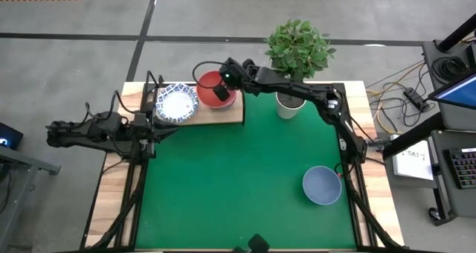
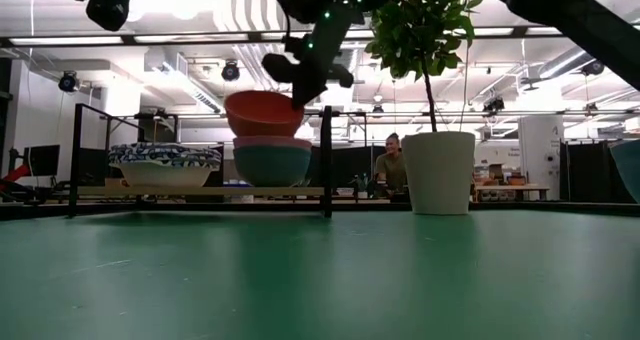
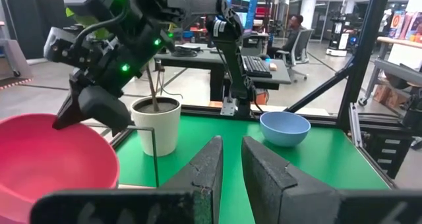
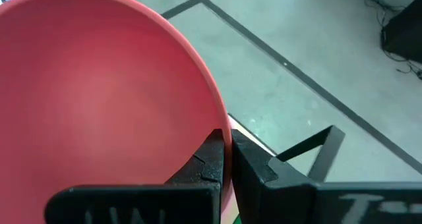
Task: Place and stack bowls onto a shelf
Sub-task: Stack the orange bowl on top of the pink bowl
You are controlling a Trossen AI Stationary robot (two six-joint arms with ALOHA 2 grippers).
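The red bowl (image 2: 263,113) is what the coming move turns on. In the low view, left of centre, it rides tilted just above a pink bowl (image 2: 270,141) nested in a green bowl (image 2: 272,165) on the shelf (image 2: 200,191). Its lower edge seems at or barely clear of the pink rim; I cannot tell which.

Going left to right in the high view:

- **Left arm:** it lies at the left edge of the bench (image 1: 245,186). The left pincer (image 1: 162,132) points right toward the shelf, fingers nearly together on nothing, just below the blue-patterned white bowls (image 1: 177,103) at the shelf's left end.
- **Right arm:** the red bowl sits at the upper centre of the frame, over the shelf's right half. The right pincer (image 1: 221,93) pinches its rim on the right-hand side, one finger inside and one outside, pressed tight on the wall as the right wrist view shows.
- **Farther right:** the white plant pot (image 1: 289,104) is beside the shelf, and a grey-blue bowl (image 1: 322,184) waits at lower right, well apart from both arms.

The stack lies directly beneath the held bowl, so the move looks like a short lowering and levelling, then release. The right arm is nearer the grey-blue bowl.
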